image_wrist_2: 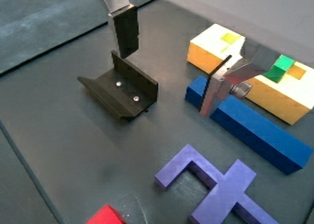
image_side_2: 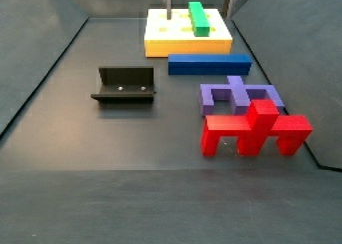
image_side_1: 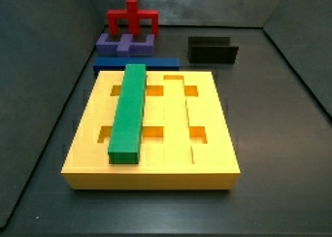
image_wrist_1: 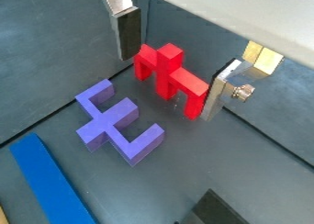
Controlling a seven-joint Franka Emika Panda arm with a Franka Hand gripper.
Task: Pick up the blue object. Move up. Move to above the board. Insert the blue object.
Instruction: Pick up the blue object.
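Observation:
The blue object (image_wrist_2: 254,128) is a long deep-blue bar lying flat on the floor against the board's end; it also shows in a wrist view (image_wrist_1: 50,184) and in both side views (image_side_1: 135,63) (image_side_2: 209,64). The board (image_side_1: 208,134) is a thick yellow slab with grooves and holes, and a green bar (image_side_1: 130,110) lies along it. My gripper (image_wrist_2: 172,58) is open and empty, well above the floor, with the blue bar below one finger (image_wrist_2: 218,85). In a wrist view the gripper (image_wrist_1: 172,61) shows with the red piece far below it.
A red piece (image_side_2: 254,131) stands beside a flat purple piece (image_side_2: 237,96). The dark fixture (image_side_2: 124,86) stands on the floor apart from them, and shows in a wrist view (image_wrist_2: 120,85). Grey walls close in the floor.

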